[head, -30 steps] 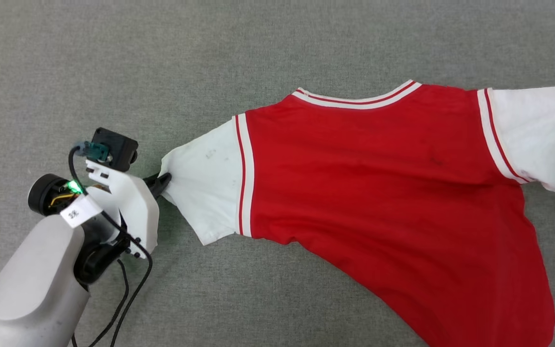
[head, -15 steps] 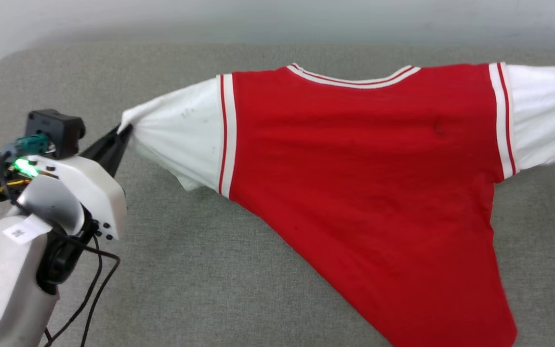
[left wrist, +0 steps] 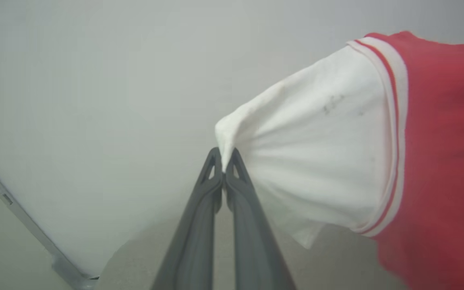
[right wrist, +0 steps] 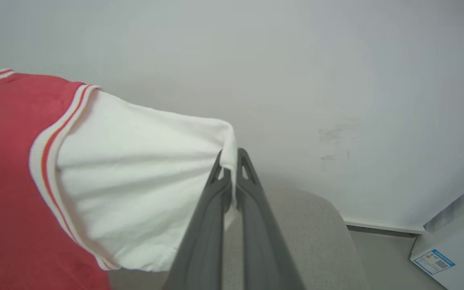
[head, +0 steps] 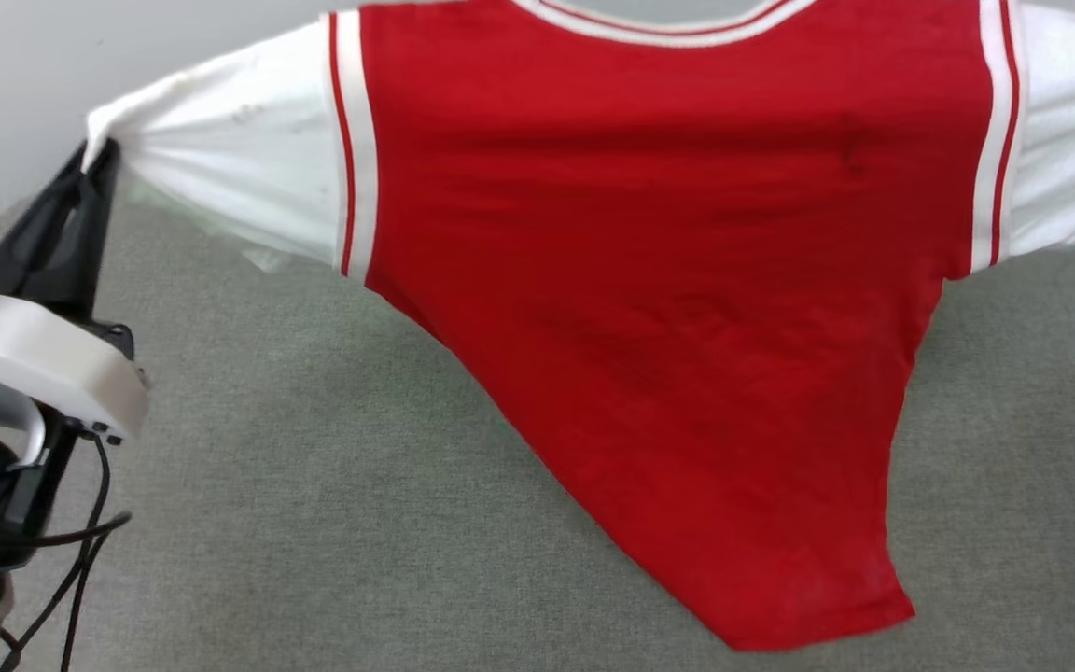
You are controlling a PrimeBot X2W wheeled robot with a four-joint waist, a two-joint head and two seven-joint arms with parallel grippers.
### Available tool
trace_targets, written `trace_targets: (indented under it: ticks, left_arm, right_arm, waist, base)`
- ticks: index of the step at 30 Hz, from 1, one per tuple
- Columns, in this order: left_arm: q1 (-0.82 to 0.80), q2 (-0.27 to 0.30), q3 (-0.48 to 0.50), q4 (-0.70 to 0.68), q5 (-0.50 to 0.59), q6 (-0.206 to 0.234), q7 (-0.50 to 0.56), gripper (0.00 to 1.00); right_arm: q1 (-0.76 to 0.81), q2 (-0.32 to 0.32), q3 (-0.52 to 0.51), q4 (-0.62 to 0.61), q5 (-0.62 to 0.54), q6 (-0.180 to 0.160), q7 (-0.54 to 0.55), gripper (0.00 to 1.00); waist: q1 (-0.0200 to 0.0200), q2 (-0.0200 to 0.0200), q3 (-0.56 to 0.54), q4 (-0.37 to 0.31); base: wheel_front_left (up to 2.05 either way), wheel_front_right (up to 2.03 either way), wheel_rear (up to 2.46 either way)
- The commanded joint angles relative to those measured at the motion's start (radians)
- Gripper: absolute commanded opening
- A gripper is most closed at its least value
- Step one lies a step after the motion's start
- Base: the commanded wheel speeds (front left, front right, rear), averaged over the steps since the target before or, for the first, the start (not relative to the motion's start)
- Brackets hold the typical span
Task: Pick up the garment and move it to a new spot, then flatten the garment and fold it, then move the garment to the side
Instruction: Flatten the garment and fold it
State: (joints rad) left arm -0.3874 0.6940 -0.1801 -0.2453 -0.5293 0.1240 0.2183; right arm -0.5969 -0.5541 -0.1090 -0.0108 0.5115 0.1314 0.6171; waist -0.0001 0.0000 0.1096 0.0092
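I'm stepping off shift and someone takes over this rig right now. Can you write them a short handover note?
Left claw: shut on the garment, at the end of one white sleeve.
Right claw: shut on the other sleeve end.
Garment: lifted and stretched between the arms, red body hanging over the grey surface. I cannot tell whether the hem touches it.
Done: pickup.
Left: set down at the new spot, flatten, fold, move aside.

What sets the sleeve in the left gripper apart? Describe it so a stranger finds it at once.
Over the grey surface hangs the red garment, spread wide. At its left end is the white sleeve, its cuff pinched by the left gripper. Small dark smudges set it apart from the other sleeve.
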Motion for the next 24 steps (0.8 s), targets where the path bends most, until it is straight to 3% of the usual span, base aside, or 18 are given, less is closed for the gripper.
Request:
trace_targets:
  ticks: [1, 6, 7, 12, 16, 24]
  left_arm:
    - [0.019, 0.01, 0.012, -0.01, 0.008, 0.008, -0.004, 0.0]
    - [0.01, 0.035, 0.06, -0.071, 0.02, 0.035, -0.029, 0.0]
    - [-0.021, 0.056, 0.112, -0.118, 0.021, 0.048, -0.046, 0.0]
    - [-0.081, 0.082, 0.141, -0.133, 0.013, 0.036, -0.051, 0.0]
    - [-0.172, 0.103, 0.147, -0.109, -0.004, 0.009, -0.046, 0.0]
    - [-0.463, 0.133, 0.109, 0.071, -0.059, -0.1, -0.016, 0.0]
  right_arm:
    - [-0.014, -0.001, -0.006, -0.01, 0.004, -0.001, 0.004, 0.0]
    - [-0.025, 0.01, -0.029, -0.065, 0.016, -0.001, 0.023, 0.0]
    - [-0.049, 0.022, -0.049, -0.11, 0.018, -0.001, 0.044, 0.0]
    - [-0.103, 0.027, -0.068, -0.124, 0.007, -0.001, 0.046, 0.0]
    - [-0.176, 0.019, -0.071, -0.102, -0.008, -0.001, 0.03, 0.0]
    - [-0.397, 0.021, -0.042, 0.04, -0.049, -0.002, -0.035, 0.0]
  waist:
    - [0.0001, 0.0, -0.008, -0.007]
    - [0.0001, 0.0, -0.014, -0.02]
    - [0.0001, 0.0, 0.001, -0.037]
    - [0.0001, 0.0, 0.05, -0.049]
    - [0.0001, 0.0, 0.115, -0.057]
    - [0.0001, 0.0, 0.29, -0.065]
  base:
    - [0.0, 0.0, 0.0]
    - [0.0, 0.0, 0.0]
    - [0.0, 0.0, 0.0]
    - [0.0, 0.0, 0.0]
    - [0.0, 0.0, 0.0]
    - [0.0, 0.0, 0.0]
